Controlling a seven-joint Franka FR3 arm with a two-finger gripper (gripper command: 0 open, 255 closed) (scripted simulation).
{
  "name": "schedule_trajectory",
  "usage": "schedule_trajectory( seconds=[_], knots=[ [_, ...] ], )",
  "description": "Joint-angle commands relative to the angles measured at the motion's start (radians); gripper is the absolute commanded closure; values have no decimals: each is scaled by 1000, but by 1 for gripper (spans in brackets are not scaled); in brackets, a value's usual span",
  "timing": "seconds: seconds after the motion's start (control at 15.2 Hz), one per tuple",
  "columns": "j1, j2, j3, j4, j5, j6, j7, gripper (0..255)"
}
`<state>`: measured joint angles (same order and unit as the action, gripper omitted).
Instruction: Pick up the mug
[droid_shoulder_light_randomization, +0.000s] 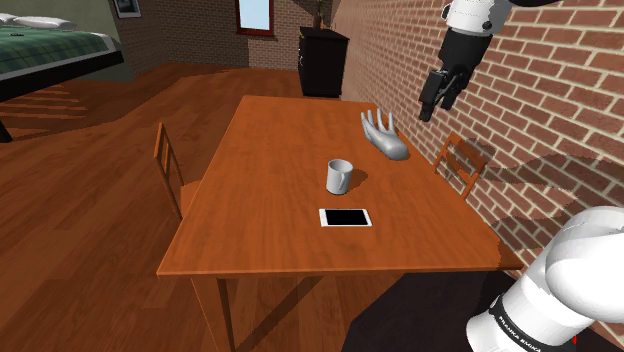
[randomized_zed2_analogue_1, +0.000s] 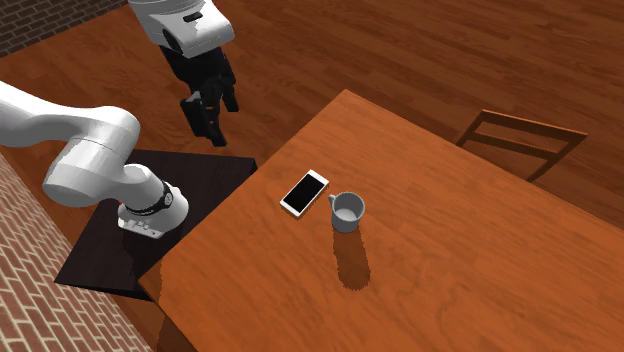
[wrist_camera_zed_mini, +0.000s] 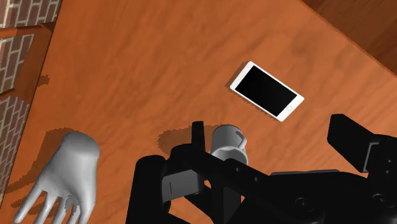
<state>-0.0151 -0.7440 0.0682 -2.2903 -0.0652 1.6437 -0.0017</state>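
Mug (droid_shoulder_light_randomization: 339, 177), phone (droid_shoulder_light_randomization: 345, 217), shoulder view adds hand model (droid_shoulder_light_randomization: 384, 135)

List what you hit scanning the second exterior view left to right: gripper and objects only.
gripper, hanging open above the stand → white phone lying flat on the table → mug standing upright just beside it → wooden chair at the table's far side.
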Motion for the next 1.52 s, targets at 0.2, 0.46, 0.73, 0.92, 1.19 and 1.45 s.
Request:
schedule_trajectory(
  seconds=[0.2, 0.46, 0.73, 0.92, 1.19, 1.45],
  knots=[
    [-3, 71, -26, -24, 2, 95, -23, 0],
    [-6, 183, -58, -37, 9, 218, -56, 0],
    [-7, 310, -88, -28, 24, 332, -92, 0],
    [-6, 413, -108, -5, 42, 409, -123, 0],
    [-3, 558, -131, 44, 76, 499, -170, 0],
    [-3, 709, -146, 115, 123, 571, -224, 0]
  ],
)
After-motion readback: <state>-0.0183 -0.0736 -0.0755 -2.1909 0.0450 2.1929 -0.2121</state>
